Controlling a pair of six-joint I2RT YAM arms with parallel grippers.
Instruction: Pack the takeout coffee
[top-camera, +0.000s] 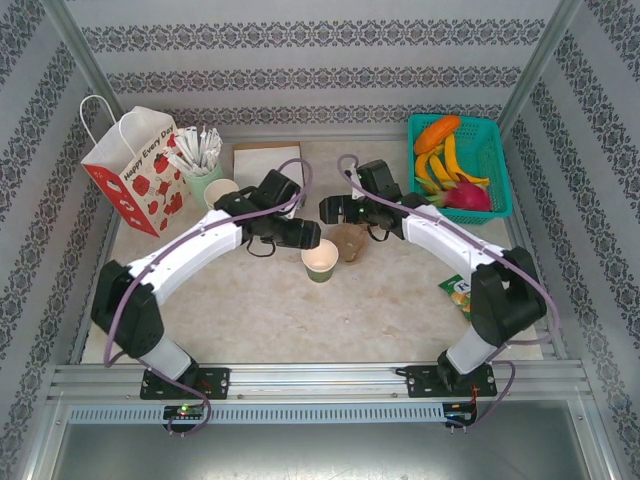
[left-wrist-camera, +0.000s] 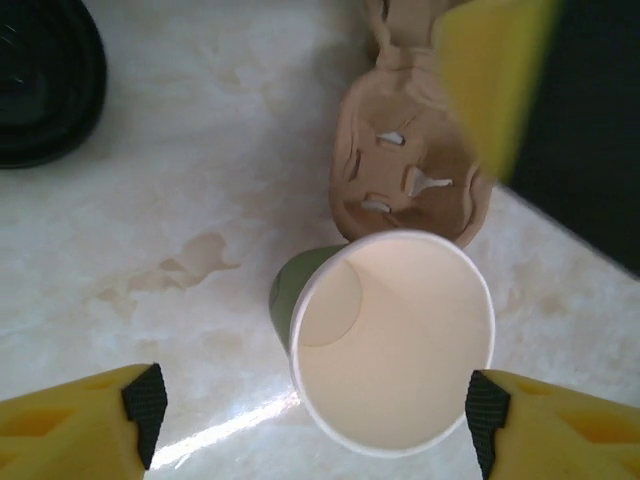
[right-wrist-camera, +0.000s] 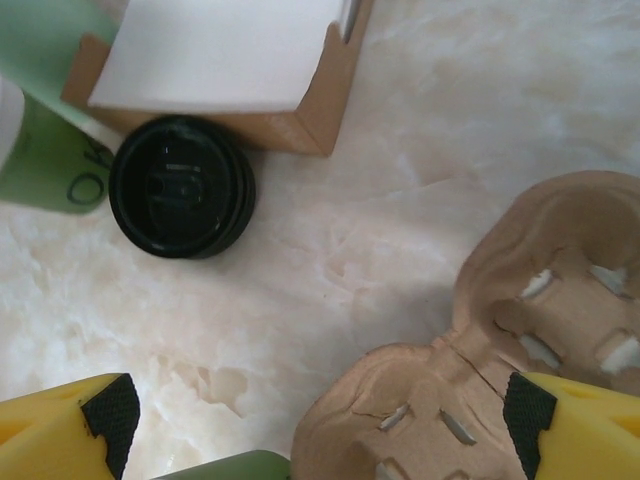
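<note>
I am looking at the bench (top-camera: 300, 320) from above and through both wrist cameras.

The takeout coffee cup (left-wrist-camera: 390, 340) stands upright near the middle of the bench. It has green sides, its mouth is uncovered, and it looks empty inside. Its black lid (right-wrist-camera: 182, 187) lies flat and apart from it, toward the far edge, just beside the near side of the napkin box (right-wrist-camera: 285, 128). A brown moulded cup carrier (left-wrist-camera: 410, 170) rests just beyond the cup, touching it or very nearly.

The left gripper (left-wrist-camera: 318, 415) hangs over the cup with its jaws spread wide. One pad is well clear of the cup and the other is close by the rim, so it grips nothing. The right gripper (right-wrist-camera: 320, 412) also gapes wide above the carrier and the bare bench, and it holds nothing.

I judge the coffee is not ready to pack, because the lid is off and the paper bag (top-camera: 135, 170) waits at the far left corner. The step in hand looks like assembling the drink.

The next move, as I read it, is for the right arm to reach toward the far edge. It would pinch the lid by its rim and bring it level over the cup's mouth, while the left arm steadies the cup against tipping.
</note>
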